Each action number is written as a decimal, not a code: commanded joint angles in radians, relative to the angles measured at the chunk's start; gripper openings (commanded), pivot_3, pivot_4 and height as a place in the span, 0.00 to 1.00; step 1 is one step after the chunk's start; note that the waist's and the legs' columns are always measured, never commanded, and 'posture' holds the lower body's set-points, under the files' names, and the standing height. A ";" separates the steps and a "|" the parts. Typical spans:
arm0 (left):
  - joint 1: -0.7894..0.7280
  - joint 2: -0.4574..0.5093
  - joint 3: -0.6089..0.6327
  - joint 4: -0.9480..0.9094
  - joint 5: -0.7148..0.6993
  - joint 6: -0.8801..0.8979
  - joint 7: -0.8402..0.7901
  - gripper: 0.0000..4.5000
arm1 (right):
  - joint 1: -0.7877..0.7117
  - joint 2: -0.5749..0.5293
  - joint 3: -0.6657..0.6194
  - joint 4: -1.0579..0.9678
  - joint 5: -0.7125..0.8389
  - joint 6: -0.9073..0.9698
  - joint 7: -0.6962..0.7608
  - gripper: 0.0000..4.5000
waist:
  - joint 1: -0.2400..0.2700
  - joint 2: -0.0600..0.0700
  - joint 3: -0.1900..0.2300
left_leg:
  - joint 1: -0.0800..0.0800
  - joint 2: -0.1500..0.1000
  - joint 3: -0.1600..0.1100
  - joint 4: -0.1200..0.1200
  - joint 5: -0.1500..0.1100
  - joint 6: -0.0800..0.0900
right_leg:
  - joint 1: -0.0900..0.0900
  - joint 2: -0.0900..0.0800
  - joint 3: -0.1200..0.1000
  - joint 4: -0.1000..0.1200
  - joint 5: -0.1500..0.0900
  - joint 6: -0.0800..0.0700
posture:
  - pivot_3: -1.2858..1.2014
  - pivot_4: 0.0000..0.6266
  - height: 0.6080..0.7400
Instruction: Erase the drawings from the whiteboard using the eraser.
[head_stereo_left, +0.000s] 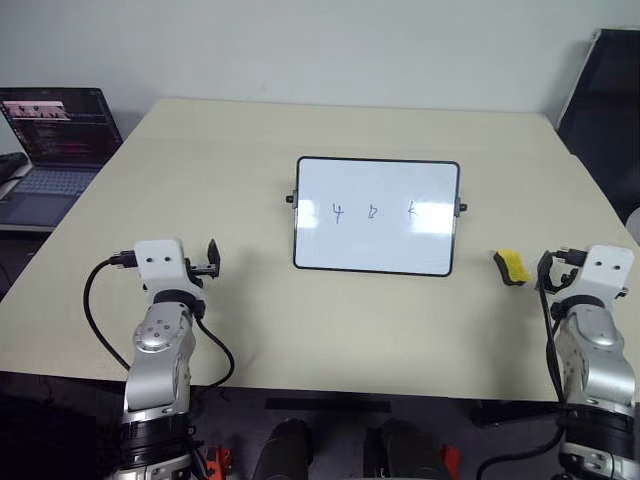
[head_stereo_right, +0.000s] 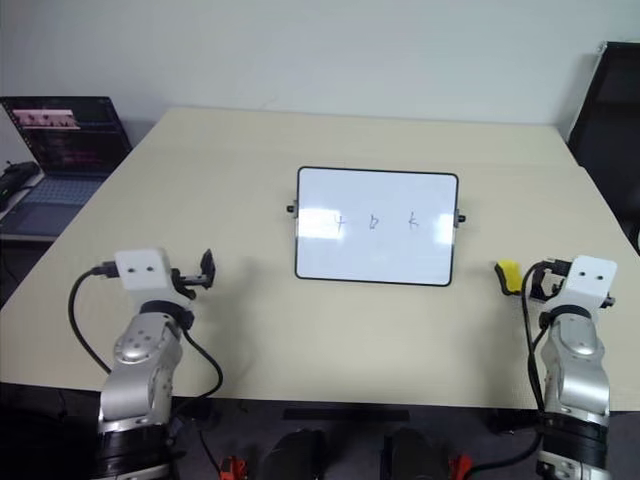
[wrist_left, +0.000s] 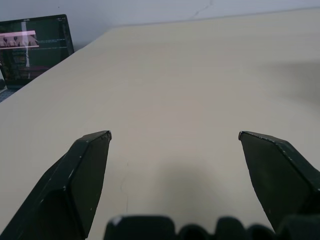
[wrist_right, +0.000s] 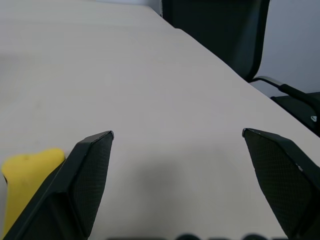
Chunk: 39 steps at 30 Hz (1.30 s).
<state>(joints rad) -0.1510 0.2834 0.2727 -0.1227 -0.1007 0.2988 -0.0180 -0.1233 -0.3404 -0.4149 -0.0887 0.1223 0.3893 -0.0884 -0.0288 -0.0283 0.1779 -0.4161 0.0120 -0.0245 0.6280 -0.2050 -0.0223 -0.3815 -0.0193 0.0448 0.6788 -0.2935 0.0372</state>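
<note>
We open on the counter (head_stereo_left: 250, 300), a broad pale beige top reaching from the near edge up to the wall. At its middle stands the whiteboard (head_stereo_left: 377, 235), propped up, glossy white in a thin black frame with a small black knob on each short side. Off the counter's far left corner we catch a laptop (head_stereo_left: 55, 140), lid up and screen lit, and at the far right a black chair (wrist_right: 220, 30) stands beside the counter. Now to our arms: the left pincer (wrist_left: 175, 136) hangs over bare counter to the left of the board, well apart from it, its two black fingers (wrist_left: 80, 175) spread wide with nothing between them. The right pincer (wrist_right: 177, 134) sits near the counter's right edge, and it too is spread wide and empty, its fingers (wrist_right: 85, 175) framing open beige surface. Just beside that pincer, on its board side, rests the eraser (head_stereo_left: 511, 266), a small yellow block with a black base, lying on the counter between the board and the pincer; whether it touches the nearer finger we cannot tell. Smallest of all, the drawings (head_stereo_left: 372, 212): three thin dark squiggles in a row across the board's middle, the left one like a "4".
</note>
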 joint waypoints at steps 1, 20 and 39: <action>0.003 -0.009 -0.006 -0.044 -0.003 -0.002 -0.005 0.99 | 0.021 -0.014 -0.040 -0.098 0.012 0.031 0.003 1.00 | 0.000 0.000 0.000 | 0.000 0.000 0.000 0.000 0.000 0.000 | 0.000 0.000 0.000 0.000 0.000 0.000 | 0.52 0.24 1.00; -0.110 0.002 -0.017 0.086 -0.002 -0.079 -0.035 0.99 | 0.026 0.007 -0.061 -0.124 0.017 0.023 -0.014 1.00 | 0.001 0.000 0.000 | 0.000 0.000 0.000 0.001 0.000 0.000 | 0.001 0.000 0.000 0.000 0.000 0.000 | 0.52 0.24 1.00; -0.277 0.047 -0.257 -0.052 -0.277 0.070 -0.579 0.99 | -0.039 -0.047 -0.055 -0.240 0.120 0.291 0.073 1.00 | -0.003 0.000 0.000 | 0.000 0.000 0.000 0.001 0.000 0.000 | 0.000 0.001 0.000 0.000 0.000 0.000 | 0.52 0.24 1.00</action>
<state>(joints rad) -0.4078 0.3122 0.0312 -0.1241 -0.3456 0.3548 -0.5428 -0.1428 -0.3637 -0.4667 -0.2805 0.2271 0.6543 -0.0248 -0.0316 -0.0282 0.1780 -0.4159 0.0117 -0.0240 0.6284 -0.2049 -0.0222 -0.3811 -0.0185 0.0448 0.6789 -0.2936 0.0373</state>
